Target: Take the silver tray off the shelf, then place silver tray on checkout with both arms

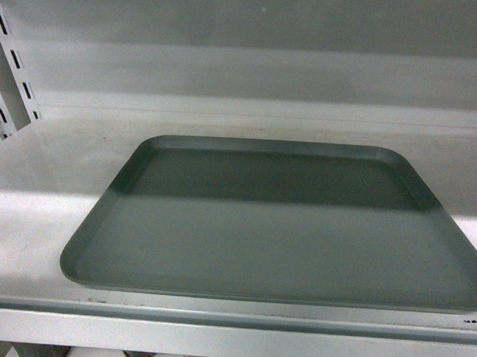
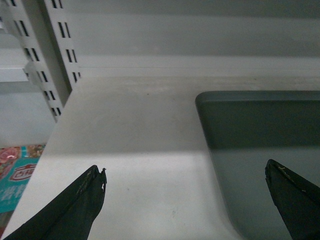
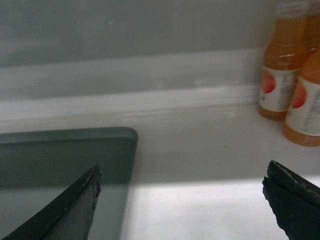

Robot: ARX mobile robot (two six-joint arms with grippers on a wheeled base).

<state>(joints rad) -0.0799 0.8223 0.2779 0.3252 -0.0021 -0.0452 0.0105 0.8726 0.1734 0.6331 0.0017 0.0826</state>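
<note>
Only fingertips of the robot show, none of it in the head view. The left gripper has two black, tapering, wedge-shaped fingers with a matte surface, the tip edges nicked and scuffed pale (most clearly on the left-hand one). The right gripper has the same dark pointed fingers, with faint wear along their upper edges.

The white shelf carries the silver tray, which lies flat near the front lip. At least three orange bottles stand on the shelf, to the right of the tray, apart from it.
</note>
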